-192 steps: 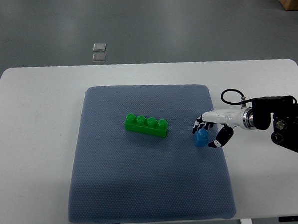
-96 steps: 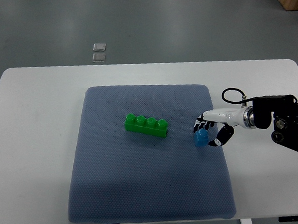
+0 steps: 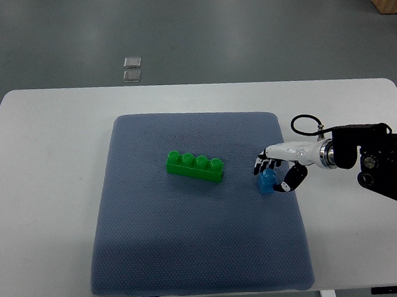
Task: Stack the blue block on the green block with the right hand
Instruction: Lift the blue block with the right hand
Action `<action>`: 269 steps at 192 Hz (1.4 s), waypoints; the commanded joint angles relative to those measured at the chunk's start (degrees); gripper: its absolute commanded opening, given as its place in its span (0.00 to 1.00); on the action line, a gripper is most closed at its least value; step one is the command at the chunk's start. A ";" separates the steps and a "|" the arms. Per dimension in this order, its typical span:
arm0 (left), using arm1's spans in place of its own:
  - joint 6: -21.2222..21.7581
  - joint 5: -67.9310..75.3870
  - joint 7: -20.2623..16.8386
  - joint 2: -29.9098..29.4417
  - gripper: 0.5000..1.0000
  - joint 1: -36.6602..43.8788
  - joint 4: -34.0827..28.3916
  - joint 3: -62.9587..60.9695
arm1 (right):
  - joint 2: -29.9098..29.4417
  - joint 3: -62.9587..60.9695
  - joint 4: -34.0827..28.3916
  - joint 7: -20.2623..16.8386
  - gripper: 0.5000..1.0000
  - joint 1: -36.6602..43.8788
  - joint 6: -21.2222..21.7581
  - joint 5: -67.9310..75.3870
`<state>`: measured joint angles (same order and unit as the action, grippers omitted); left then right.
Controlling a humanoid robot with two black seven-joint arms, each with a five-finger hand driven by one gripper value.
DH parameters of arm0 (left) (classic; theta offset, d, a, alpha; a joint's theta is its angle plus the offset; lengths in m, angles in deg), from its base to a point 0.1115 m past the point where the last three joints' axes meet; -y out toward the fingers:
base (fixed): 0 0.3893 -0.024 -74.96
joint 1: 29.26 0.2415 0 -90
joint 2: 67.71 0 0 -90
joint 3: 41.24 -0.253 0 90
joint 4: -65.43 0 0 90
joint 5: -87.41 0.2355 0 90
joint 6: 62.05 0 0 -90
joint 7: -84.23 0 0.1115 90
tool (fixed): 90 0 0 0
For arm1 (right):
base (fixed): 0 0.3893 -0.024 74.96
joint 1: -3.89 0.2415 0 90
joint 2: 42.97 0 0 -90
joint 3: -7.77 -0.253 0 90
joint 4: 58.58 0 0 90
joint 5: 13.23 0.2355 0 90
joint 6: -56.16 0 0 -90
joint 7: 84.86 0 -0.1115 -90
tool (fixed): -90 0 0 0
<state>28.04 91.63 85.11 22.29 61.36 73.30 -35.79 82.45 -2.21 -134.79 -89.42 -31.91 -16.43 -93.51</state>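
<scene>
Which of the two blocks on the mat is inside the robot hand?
The blue block, small and at the mat's right edge, is in the right hand. The long green block lies apart, untouched.

Nothing readable from where I'm sitting. I don't see any print, logo or number on the green block (image 3: 195, 166), the blue block (image 3: 266, 182) or the grey mat (image 3: 200, 248), and the white bench (image 3: 43, 180) is plain. The black housing on the right arm (image 3: 377, 161) shows no label I can make out at this resolution.
</scene>
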 commanded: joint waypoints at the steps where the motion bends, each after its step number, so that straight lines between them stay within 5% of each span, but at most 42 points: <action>1: 0.00 0.00 0.00 0.00 1.00 0.00 0.04 0.00 | 0.09 0.04 0.01 0.08 0.38 0.03 0.09 -0.05; 48: 0.00 0.00 0.00 0.00 1.00 0.00 0.04 0.00 | 0.09 0.04 0.01 0.08 0.31 0.03 0.18 -0.14; 101: 0.00 0.00 0.00 0.00 1.00 0.00 -0.05 0.00 | 0.26 0.04 0.01 0.17 0.00 0.03 0.18 -0.23; 205: 0.00 0.00 0.00 0.00 1.00 0.00 -0.05 0.00 | -0.27 -0.57 0.01 2.28 0.00 11.19 -0.09 -0.14; 269: 0.00 0.00 0.00 0.00 1.00 0.00 -0.05 0.00 | -9.58 -0.57 1.77 8.61 0.00 15.76 -0.79 -3.13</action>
<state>28.04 91.63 85.11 22.29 61.37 73.31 -35.79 75.79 -2.71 -133.68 -83.08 -16.41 -16.95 -94.90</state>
